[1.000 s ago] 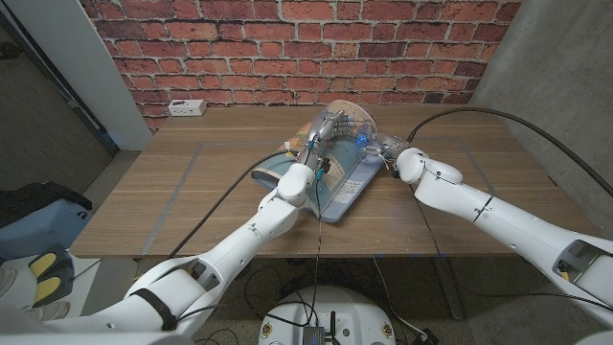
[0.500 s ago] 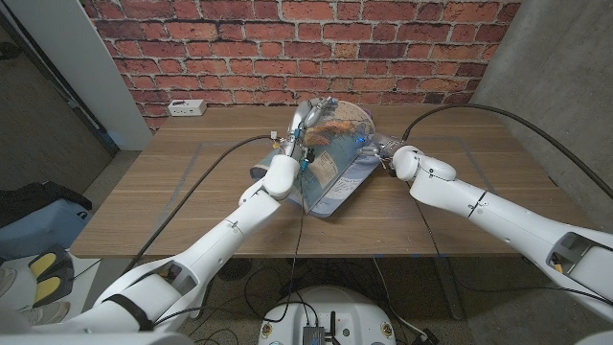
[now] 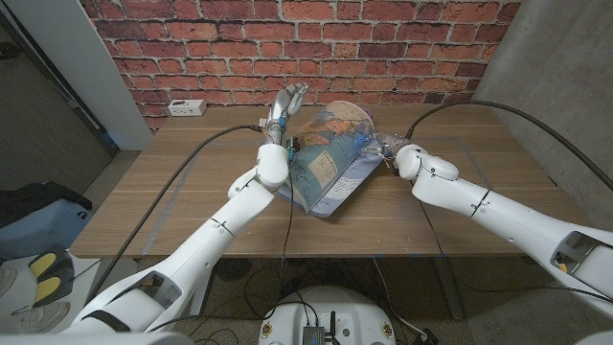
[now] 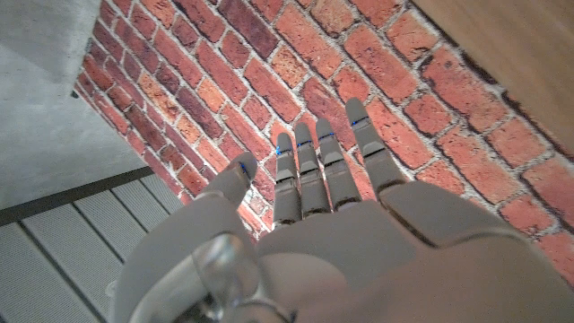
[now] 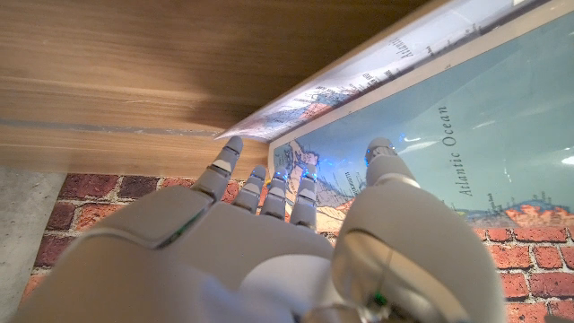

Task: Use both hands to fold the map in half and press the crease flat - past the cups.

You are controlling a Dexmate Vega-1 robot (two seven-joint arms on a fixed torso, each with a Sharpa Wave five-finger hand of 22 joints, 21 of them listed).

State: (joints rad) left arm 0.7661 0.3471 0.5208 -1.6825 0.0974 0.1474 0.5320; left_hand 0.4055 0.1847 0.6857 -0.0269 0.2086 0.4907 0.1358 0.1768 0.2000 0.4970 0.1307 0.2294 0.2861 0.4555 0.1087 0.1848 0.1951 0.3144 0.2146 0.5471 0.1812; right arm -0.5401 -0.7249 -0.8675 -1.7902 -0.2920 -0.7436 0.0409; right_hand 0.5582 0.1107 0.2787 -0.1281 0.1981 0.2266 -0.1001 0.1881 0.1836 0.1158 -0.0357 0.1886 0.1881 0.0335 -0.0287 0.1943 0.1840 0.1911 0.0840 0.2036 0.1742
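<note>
Right now my left hand [image 3: 284,103] hangs spread and empty above the map [image 3: 328,158], which arches beside it while my right hand [image 3: 383,149] is open at its right edge.

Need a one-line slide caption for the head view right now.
Left hand raised open above the half-folded map; right hand at the map's right edge.
</note>
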